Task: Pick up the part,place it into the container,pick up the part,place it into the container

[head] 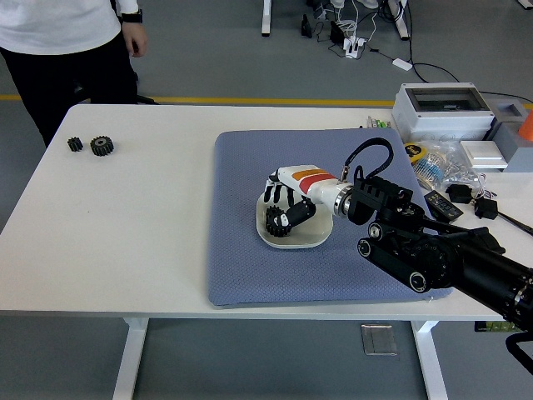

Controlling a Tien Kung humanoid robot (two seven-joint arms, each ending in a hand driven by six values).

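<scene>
On the white worktop (pixel 150 225), two small black gears (pixel 93 146) wait at the far left, well apart from the work, likely next in line. A person (pixel 67 33) stands behind them at the far side, hands idle. Toward the middle lies a blue mat (pixel 241 267) with a white dish (pixel 304 237) on it. The right robot hand (pixel 283 208) reaches in from the right, fingers opening off a black gear (pixel 276 221) in the dish, apparently placing it inside.
</scene>
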